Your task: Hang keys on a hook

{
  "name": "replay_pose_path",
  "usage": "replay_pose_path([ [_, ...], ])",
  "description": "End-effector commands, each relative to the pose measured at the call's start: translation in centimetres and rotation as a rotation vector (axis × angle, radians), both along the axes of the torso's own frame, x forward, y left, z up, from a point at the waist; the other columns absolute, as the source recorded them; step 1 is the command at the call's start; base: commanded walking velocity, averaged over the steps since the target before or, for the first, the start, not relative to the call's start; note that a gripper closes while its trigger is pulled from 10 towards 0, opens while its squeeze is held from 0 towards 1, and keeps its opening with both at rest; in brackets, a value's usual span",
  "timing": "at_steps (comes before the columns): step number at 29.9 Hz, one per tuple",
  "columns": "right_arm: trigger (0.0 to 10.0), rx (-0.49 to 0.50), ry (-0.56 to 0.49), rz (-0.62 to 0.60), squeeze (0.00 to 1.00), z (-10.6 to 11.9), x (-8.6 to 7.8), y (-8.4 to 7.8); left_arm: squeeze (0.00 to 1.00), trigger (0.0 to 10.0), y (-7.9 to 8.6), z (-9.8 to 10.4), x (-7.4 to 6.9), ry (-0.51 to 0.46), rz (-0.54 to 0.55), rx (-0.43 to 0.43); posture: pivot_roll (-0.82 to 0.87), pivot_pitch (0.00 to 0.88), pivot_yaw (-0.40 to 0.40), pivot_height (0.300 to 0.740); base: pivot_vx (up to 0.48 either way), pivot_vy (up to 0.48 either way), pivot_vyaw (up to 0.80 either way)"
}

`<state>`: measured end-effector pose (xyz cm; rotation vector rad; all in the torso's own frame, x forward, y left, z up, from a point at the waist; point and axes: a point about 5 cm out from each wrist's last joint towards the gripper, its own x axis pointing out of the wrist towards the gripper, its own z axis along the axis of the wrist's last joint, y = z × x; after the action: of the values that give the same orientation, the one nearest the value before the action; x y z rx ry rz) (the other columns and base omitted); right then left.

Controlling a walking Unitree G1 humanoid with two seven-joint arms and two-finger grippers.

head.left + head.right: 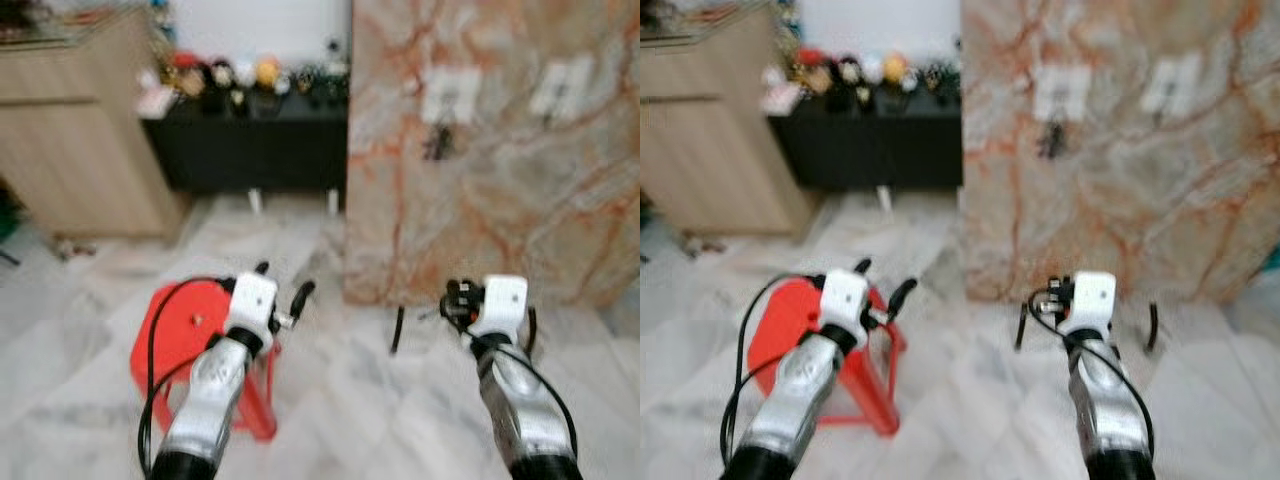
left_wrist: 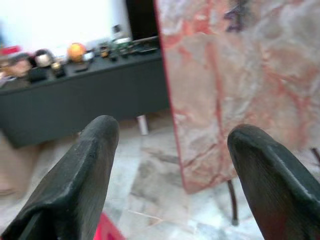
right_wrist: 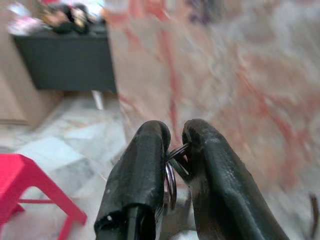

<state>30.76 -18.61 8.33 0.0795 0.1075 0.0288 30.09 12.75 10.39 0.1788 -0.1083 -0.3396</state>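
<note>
Between the pinched fingers of the right gripper point(image 3: 172, 165): key ring point(image 3: 170, 175), held. Left gripper point(image 2: 170, 165) spread, empty. White hook plates point(image 1: 450, 97) up on marble wall point(image 1: 520, 190), well apart ahead. Approach squarely, raise ring level with hook, keep grip firm.

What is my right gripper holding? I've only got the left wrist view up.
Observer: The right gripper is shut on a metal key ring, pinched between its fingers.
Operator: Where could the hooks be?
Observer: Ahead on the marble wall there is a left white plate and a right white plate. It is too blurred to make out the hooks, but a dark item hangs below the left one.
Operator: Anything under my left arm?
Observer: A red stool stands on the floor beneath the left gripper.
</note>
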Motion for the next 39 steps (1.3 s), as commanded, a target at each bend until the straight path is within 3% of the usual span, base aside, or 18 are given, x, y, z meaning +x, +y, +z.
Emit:
replay_pose_path([
  [1,10.0,0.013,-0.012,0.015,0.0,0.5,0.2,0.5,0.0,10.0,0.1,0.1,0.0,0.005,-0.001,0.003,0.01,0.014,-0.019,0.74,0.0,-0.322,0.0],
  [16,10.0,0.045,-0.003,-0.002,0.0,0.7,0.2,0.7,0.0,10.0,0.1,0.3,-0.3,0.004,-0.034,0.007,0.02,0.0,-0.019,0.74,0.0,-0.32,0.0],
  [26,10.0,0.04,-0.012,0.041,0.0,1.2,0.5,1.2,0.0,10.0,0.1,0.2,-0.7,0.033,-0.079,0.02,0.02,0.005,-0.017,0.74,0.0,0.0,0.0],
  [33,10.0,-0.032,-0.056,0.228,0.0,3.6,1.0,1.3,0.0,10.0,-0.8,1.3,-1.6,0.063,-0.343,0.1,0.0,0.0,-0.013,0.74,0.0,0.0,0.0],
  [39,10.0,-0.065,-0.088,0.36,0.0,5.0,1.1,1.9,0.0,10.0,-2.3,2.5,-2.4,0.08,-0.521,0.099,0.0,0.0,-0.015,0.74,0.0,0.0,0.0],
])
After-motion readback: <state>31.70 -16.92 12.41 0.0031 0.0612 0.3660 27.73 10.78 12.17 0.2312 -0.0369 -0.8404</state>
